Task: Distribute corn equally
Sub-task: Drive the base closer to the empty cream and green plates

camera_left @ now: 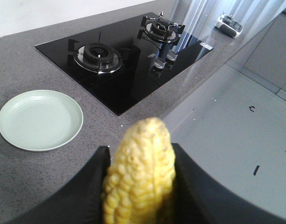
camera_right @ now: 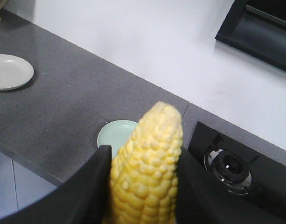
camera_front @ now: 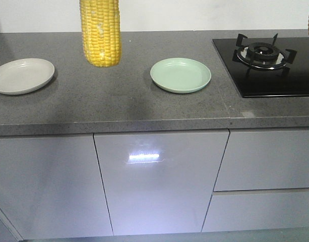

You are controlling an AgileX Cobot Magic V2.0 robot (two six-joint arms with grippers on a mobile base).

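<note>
Cob (camera_left: 140, 172) clamped in L jaws, 2nd cob (camera_right: 147, 163) in R jaws, both above counter (camera_front: 119, 101).

Bright even light, cabinet door (camera_front: 159, 184) glare, corn (camera_left: 140, 177) blurred

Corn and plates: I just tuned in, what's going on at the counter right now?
The left claw is shut on one corn cob, and the right claw is shut on a second cob. Both are held up above the counter. The white plate and the green plate sit empty, so no corn has been set down yet. No other cobs show in these views.
</note>
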